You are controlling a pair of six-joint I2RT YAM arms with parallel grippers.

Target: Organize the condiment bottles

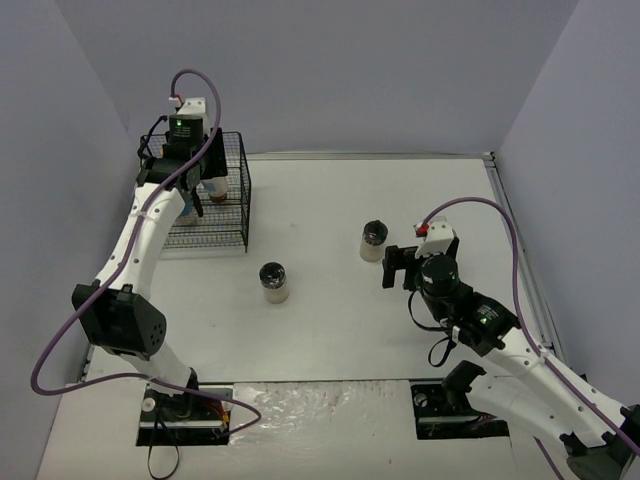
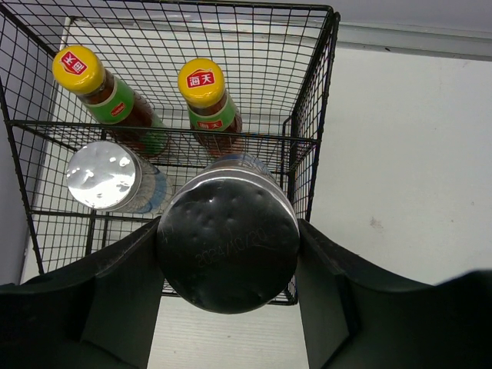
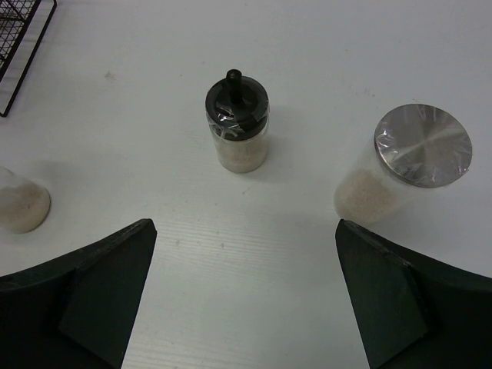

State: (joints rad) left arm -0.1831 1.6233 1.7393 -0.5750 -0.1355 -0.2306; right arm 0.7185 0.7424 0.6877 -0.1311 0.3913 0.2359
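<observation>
My left gripper [image 1: 196, 198] is shut on a black-lidded spice jar [image 2: 227, 242], held at the near right corner of the black wire rack [image 2: 311, 123]. Inside the rack stand two dark sauce bottles with yellow caps [image 2: 78, 69] [image 2: 201, 82] and a silver-lidded jar [image 2: 103, 175]. My right gripper [image 3: 244, 231] is open and empty above the table. Ahead of it stand a black-lidded jar with a knob [image 3: 237, 119], a silver-lidded jar [image 3: 419, 154] by the right finger, and part of another jar [image 3: 19, 201] at the left edge. The top view shows two jars [image 1: 273, 282] [image 1: 373, 241] on the table.
The rack [image 1: 232, 195] stands at the table's back left, beside the grey left wall. Its corner shows in the right wrist view [image 3: 19, 46]. A raised rail [image 1: 510, 215] runs along the table's right edge. The arm bases [image 1: 190, 410] sit at the near edge.
</observation>
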